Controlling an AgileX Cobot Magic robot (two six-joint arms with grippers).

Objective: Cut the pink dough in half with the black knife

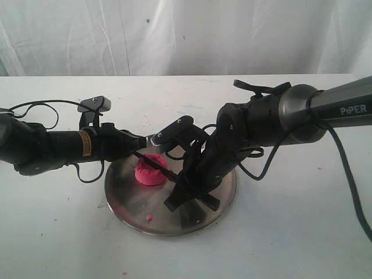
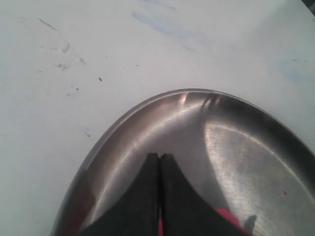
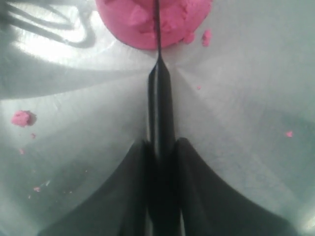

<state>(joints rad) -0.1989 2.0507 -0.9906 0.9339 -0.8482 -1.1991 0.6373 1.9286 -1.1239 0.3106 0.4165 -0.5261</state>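
Cutting stroke in hand, by the look of it: black knife laid across the pink dough near the middle of the steel plate on the white worktop. Blade already biting along the centre line of the lump in the right wrist view, edge running straight through the pink mass.

To do it well: press straight down with the blade kept on that centre line, no twist at the wrist, until the edge meets the steel. Keep the lump from sliding; a slight sawing pull likely helps soft dough part cleanly rather than squash. Check both halves roughly equal before lifting.

Right gripper: jaws pinched tight on the knife handle, handle squeezed between both black fingers. Left gripper: jaws pressed together with nothing seen between them, tips low over the plate at the far left side of the dough, perhaps bracing it; contact with the lump hard to confirm. Small pink crumb loose on the near part of the plate.
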